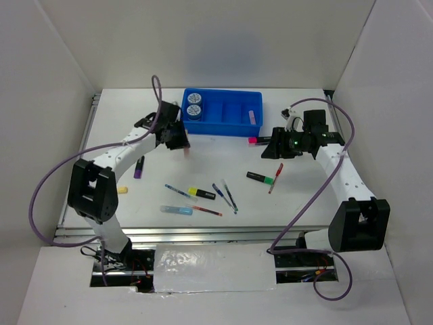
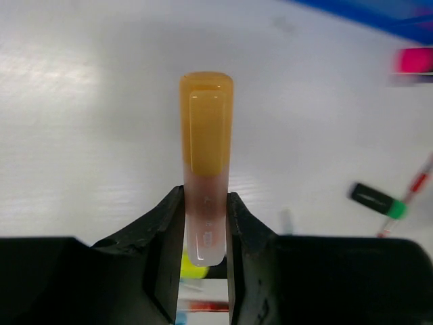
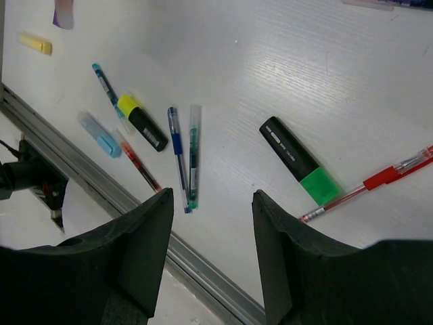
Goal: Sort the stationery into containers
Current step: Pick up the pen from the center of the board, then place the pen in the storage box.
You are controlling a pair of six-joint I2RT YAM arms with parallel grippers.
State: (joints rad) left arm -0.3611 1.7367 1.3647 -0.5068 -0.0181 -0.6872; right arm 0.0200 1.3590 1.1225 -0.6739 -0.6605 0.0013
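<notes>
Between the jaws of the left gripper [image 2: 206, 230], the orange highlighter [image 2: 206, 135] is smooth, glossy, translucent plastic; the fingers [image 2: 162, 237] pinching it are matt black plastic; beyond the jaws of the right gripper [image 3: 211, 203], the white table [image 3: 237, 61] looks satin, faintly streaked; between them, a brushed-metal rail [image 3: 216, 284].

Behind my left pincer [image 2: 205, 230] and right pincer [image 3: 213, 223] run white links [image 1: 128, 150] with black joints [image 1: 91, 193], purple cables [image 1: 157, 91] looping alongside, and my fingers [image 3: 145, 250] are matte black wedges.

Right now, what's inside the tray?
Two discs in the tray's left compartment, one pale marker in the rightmost. Its near wall hides a strip of each floor.
</notes>
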